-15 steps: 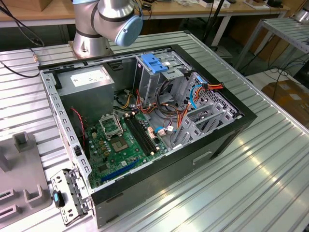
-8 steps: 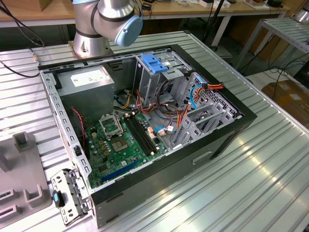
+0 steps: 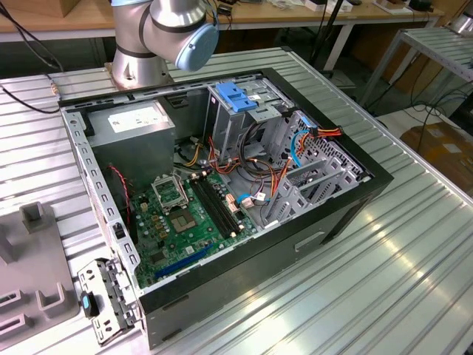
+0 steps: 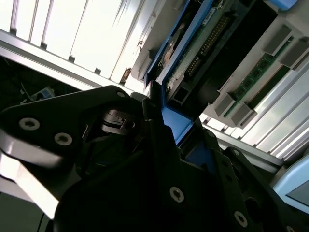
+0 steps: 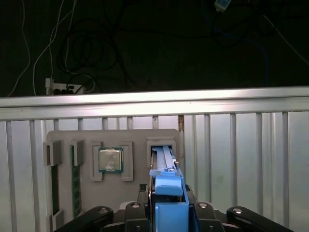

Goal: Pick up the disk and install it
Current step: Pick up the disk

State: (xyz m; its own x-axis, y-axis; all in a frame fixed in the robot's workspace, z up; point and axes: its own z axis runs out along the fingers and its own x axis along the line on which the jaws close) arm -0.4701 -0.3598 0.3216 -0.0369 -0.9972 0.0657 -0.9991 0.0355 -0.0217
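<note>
The disk point(image 5: 166, 169) stands on edge in a slot of a grey parts holder point(image 5: 135, 137), with a blue rail along its upper side. In the second wrist view the disk point(image 4: 203, 43) shows its green circuit board and its blue rails. My gripper point(image 5: 169, 209) straddles the near end of the disk, with a black finger pressed against each side of the blue rail. In the second wrist view the gripper point(image 4: 176, 130) is shut on that same blue end. The open computer case point(image 3: 325, 214) lies on the table with a grey drive cage point(image 3: 255, 129) inside, topped by a blue latch point(image 3: 236, 96).
The holder also carries a processor chip point(image 5: 110, 159) and memory sticks point(image 5: 76, 179). Inside the case are a motherboard point(image 3: 185, 222), a grey power-supply box point(image 3: 137, 122) and loose cables point(image 3: 259, 174). The arm's base point(image 3: 170, 29) stands behind the case. The table is ribbed metal point(image 3: 399, 274).
</note>
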